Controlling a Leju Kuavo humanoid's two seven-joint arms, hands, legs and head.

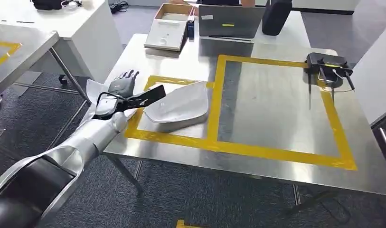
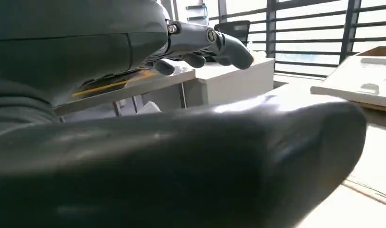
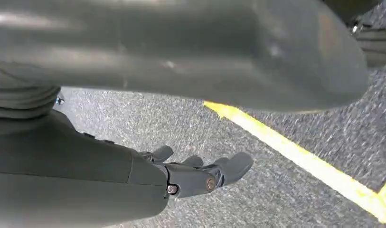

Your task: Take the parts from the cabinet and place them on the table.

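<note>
While the left arm reaches in low across the near corner of the steel table [image 1: 276, 166], the left hand [image 1: 122, 85] hovers just beside the white part [image 1: 179, 108], fingers spread and holding nothing. The left wrist view backs that up: fingers [image 2: 195, 59] loosely extended with only air under them. The part lies flat on the table inside the smaller yellow-taped rectangle [image 1: 174, 138], its near edge close to the tape, its left tip right by the black bracket on the wrist. So it looks set down, with the hand free of it.

Down at the robot's side, the right hand [image 3: 200, 173] hangs over grey carpet with a yellow floor line [image 3: 295, 152] running past, fingers slack and apart, nothing in them.

Further out lies the bigger taped square [image 1: 276, 109], then a black device with antennas [image 1: 328, 66] on its far right corner. Beyond that sit an open cardboard box [image 1: 169, 26], a laptop [image 1: 229, 21] and a dark cylinder [image 1: 276, 16].

The danger, to my eye: the wrist bracket sits so near the part's tip that a careless pull-back could clip it and drag the part over the tape, or off the near edge. A straight lift first would be safer.
</note>
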